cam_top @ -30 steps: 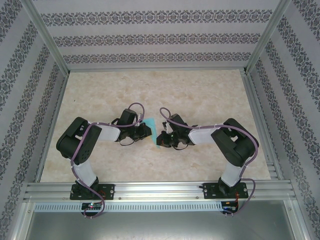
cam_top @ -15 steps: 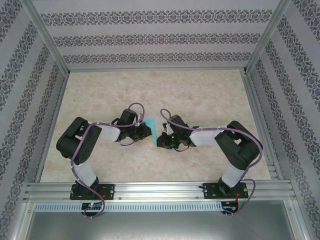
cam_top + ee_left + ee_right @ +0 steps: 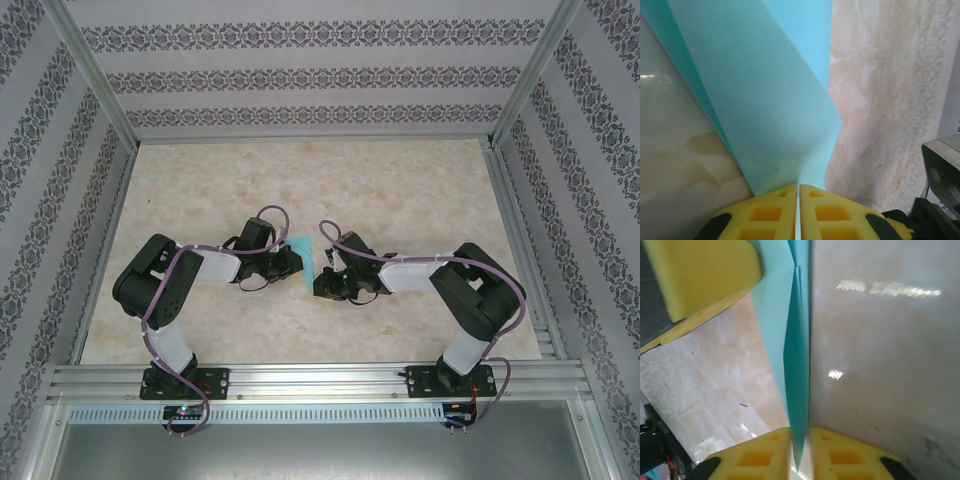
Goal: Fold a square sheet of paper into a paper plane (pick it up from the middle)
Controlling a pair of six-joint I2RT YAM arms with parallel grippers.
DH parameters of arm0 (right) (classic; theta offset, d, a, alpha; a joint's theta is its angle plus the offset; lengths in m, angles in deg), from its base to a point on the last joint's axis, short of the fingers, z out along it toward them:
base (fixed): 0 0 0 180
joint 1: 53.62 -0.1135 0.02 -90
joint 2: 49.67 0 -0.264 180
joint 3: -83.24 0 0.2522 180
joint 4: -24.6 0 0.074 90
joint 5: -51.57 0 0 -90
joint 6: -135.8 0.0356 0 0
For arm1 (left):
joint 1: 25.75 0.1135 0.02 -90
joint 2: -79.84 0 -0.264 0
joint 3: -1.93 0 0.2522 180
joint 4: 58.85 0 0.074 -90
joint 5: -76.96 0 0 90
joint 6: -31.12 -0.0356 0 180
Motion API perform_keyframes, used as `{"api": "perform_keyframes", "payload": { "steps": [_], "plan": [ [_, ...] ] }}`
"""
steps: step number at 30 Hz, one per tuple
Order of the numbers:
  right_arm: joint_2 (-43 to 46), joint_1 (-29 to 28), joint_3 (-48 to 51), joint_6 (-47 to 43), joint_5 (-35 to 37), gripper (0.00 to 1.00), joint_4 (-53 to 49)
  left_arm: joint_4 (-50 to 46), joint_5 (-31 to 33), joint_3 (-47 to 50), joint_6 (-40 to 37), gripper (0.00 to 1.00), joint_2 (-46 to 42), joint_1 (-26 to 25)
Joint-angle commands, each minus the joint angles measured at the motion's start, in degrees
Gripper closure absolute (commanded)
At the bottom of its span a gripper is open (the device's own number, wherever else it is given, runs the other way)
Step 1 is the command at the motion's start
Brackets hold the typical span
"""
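1. The turquoise paper sheet (image 3: 303, 255) is found at the middle of the tabletop (image 3: 400, 190), held between the two tools; whether it touches the tabletop cannot be told.
2. The left tool (image 3: 798, 186), just left of the tabletop's middle, is pressed together and clamped on the sheet, which fans out from its pads in creased panels.
3. The right tool (image 3: 800, 431), just right of the tabletop's middle, has the sheet's folded edge between its pads (image 3: 845, 455). A narrow gap is seen beside the paper, so whether it is pinched or loose cannot be told.
4. Judged as done: the sheet has been picked up, and at least one lengthwise crease has been made, since stacked layers are seen edge-on in the right wrist view.
5. Judged as left: no finished narrow dart can be made out, so further folds and a final pressing of the creases are probably needed.
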Motion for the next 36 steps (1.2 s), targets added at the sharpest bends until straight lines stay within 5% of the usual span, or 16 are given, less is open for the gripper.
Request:
{"api": "perform_keyframes", "payload": {
  "steps": [1,36],
  "plan": [
    [4.8,-0.1,-0.4,-1.7,4.7,0.78,-3.6,-2.5,2.1,-0.9,-0.6,0.88,1.5,-0.4],
    [-4.1,-1.5,-2.6,0.2,0.5,0.93,3.0,-1.2,-1.9,-2.3,-1.2,0.83,-1.5,-0.4]
  ]
}}
